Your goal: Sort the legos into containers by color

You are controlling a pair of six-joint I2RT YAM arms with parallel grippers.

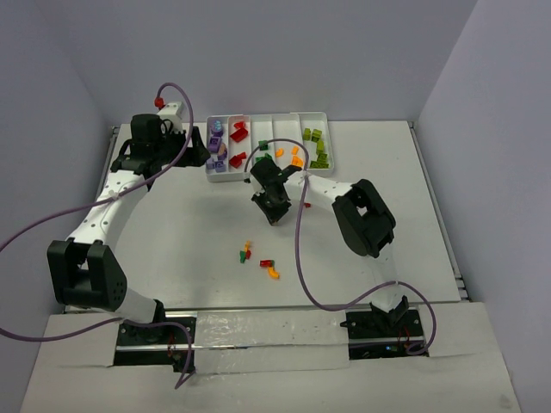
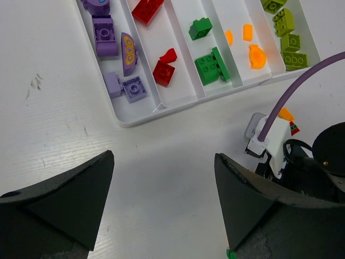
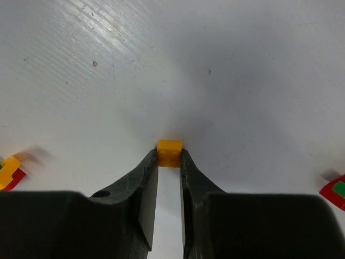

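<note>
Bricks show in two groups in the overhead view. The sorted ones sit in the white tray [image 1: 284, 127] beyond the right jaws, and a loose cluster [image 1: 267, 262] lies on the table [image 1: 189, 241] on their near side. The left jaws hang just beside the tray's purple end.

From the left wrist, the left jaws stand wide with nothing between them. Ahead of them the compartments hold purple bricks [image 2: 105, 38], red bricks [image 2: 163, 72], dark green bricks [image 2: 212, 66], orange bricks [image 2: 256, 55] and lime bricks [image 2: 288, 43]. The right arm [image 2: 315, 162] crowds the table to their right.

From the right wrist, the right jaws stand narrow, pinching an orange brick [image 3: 169, 152] by its two flat sides at the very tips. It looks hard, very light and slick, so so shallow a hold could let it pivot or pop out. Whether it is off the table I cannot tell. A red-and-yellow piece [image 3: 8, 171] lies well to the left of these jaws and a red-and-green piece [image 3: 335, 190] well to the right. Nothing blocks a lift.
</note>
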